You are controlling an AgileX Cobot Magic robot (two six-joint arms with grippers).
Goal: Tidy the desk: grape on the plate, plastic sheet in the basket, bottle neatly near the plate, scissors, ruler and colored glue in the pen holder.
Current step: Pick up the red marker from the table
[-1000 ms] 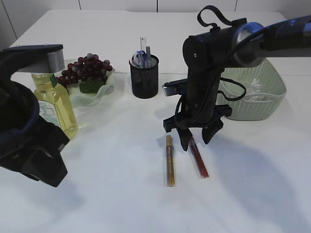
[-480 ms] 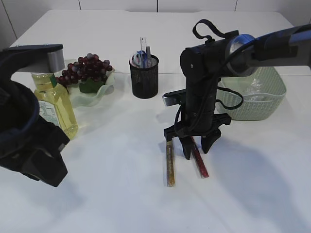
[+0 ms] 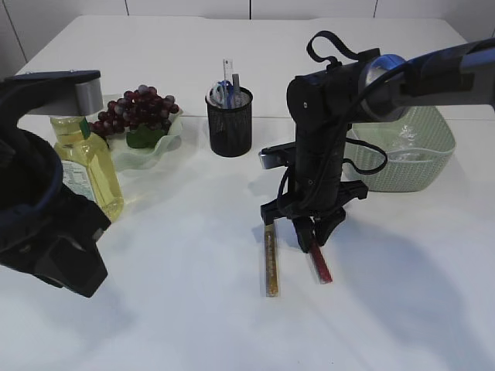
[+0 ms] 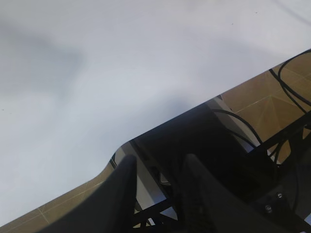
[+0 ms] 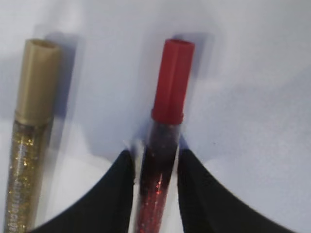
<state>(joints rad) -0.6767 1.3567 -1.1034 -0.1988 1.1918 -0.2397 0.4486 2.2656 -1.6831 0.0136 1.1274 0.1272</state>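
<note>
Near the table's front middle, right fingers [image 5: 155, 170] pinched against the red glue tube [image 5: 163, 160] (gold tube [image 5: 30, 145] just beside); squeeze firmly, lift straight. Left fingers [image 4: 158, 194] partly open, empty.

Lab-type setup: white table [image 3: 193, 309], robot arms, plain walls.

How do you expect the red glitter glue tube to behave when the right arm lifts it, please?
The red glitter glue tube looks slim, rigid and probably light. Its smooth round body could roll or slip. The right pincer flanks its body below the cap, so it may tilt once raised.
</note>
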